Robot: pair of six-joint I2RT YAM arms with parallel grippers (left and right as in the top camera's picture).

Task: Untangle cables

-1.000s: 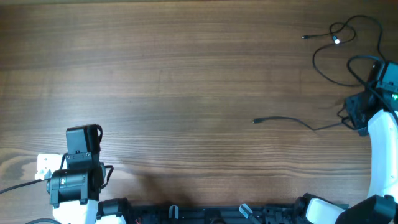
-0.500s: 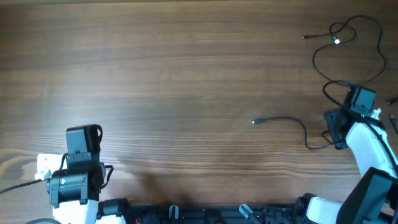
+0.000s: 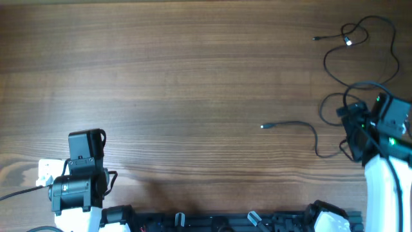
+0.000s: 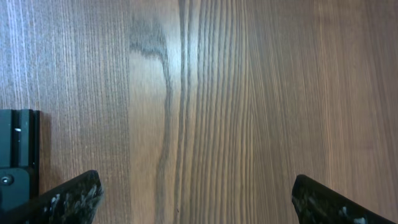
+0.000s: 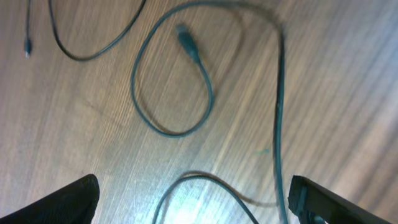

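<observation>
Wood-grain table (image 3: 193, 64) fills the overhead view, and the thin black cables (image 3: 325, 62) lie loose at its far right side, not bunched in a knot. One long cable (image 3: 394, 48) curls in open loops near the top right corner, with a small pale-tipped plug (image 3: 348, 42) inside the upper loop, and its lower turn curves back up just above the right gripper (image 3: 353, 125). A second cable (image 3: 290, 122) starts at a tiny plug (image 3: 262, 126) near mid-table, runs right, dips, and reaches the same gripper.

From the right wrist, the right gripper (image 5: 193, 199) has its two fingers (image 5: 68, 199) spread wide with nothing pinched between them. On the wood ahead of it a cable (image 5: 278, 124) forms a round loop ending in a plug (image 5: 186, 40), and another strand arcs up between the fingertips at the bottom edge. That strand touches neither finger.

At the lower left of the table, well apart from the cables, the left gripper (image 3: 87, 138) sits over bare wood. Its wrist view shows the left gripper (image 4: 196, 202) spread wide too, with only wood grain between the fingertips (image 4: 68, 198).
</observation>
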